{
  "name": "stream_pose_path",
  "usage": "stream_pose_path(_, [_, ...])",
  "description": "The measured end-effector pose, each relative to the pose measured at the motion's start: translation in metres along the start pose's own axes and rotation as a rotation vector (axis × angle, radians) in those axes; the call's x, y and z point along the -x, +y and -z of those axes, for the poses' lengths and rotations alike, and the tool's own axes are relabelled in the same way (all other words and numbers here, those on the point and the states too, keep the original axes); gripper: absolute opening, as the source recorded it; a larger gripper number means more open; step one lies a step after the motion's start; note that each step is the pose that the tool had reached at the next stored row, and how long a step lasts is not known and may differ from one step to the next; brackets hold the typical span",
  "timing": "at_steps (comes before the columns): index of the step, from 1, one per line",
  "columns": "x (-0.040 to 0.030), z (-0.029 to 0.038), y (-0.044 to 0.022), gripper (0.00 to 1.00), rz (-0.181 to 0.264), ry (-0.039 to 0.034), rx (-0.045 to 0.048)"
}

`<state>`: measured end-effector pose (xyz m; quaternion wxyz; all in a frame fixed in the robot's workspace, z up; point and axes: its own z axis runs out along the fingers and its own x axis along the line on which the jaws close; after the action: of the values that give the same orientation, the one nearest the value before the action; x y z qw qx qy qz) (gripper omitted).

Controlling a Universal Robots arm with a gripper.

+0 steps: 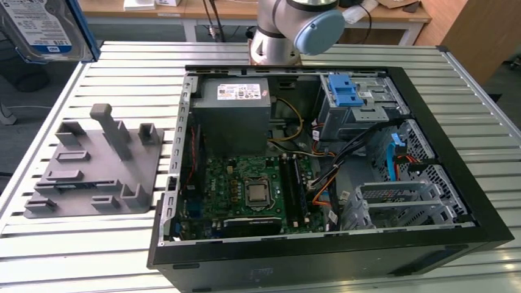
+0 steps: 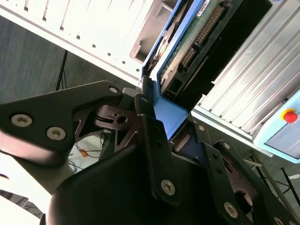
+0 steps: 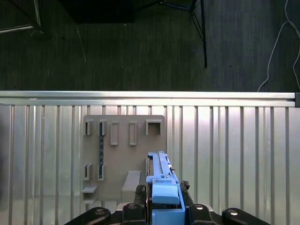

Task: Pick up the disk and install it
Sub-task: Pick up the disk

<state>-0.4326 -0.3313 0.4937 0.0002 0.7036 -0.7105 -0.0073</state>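
Hanging clear of the slatted aluminium surface (image 1: 122,61), the disk (image 1: 36,27) showed its silver face and white-and-blue label at the exterior view's upper left. In both wrist views the black end effector (image 3: 161,199) was pinching the disk (image 3: 161,168) by its smooth blue plastic frame, one finger (image 2: 146,110) flat against each side. The second wrist view showed the disk's (image 2: 201,28) green circuit board and a row of connector pins.

Below it lay a matte grey fixture plate (image 3: 124,154) with rectangular slots and upright tabs. Beside the plate, towards the exterior view's right, a black tower case (image 1: 326,262) lay open. It held a green motherboard (image 1: 252,189), a grey power-supply box (image 1: 236,116), a ridged blue latch (image 1: 344,91), bundled cables and perforated metal drive cages (image 1: 407,195).
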Motion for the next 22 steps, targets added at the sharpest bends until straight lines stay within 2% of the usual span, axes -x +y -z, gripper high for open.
stream_pose_path(18, [0.0002,0.0003,-0.0240,0.37,0.000,0.0001,0.0001])
stream_pose_path(22, [0.0003,0.0004,-0.0319,0.37,0.000,0.0000,0.0002])
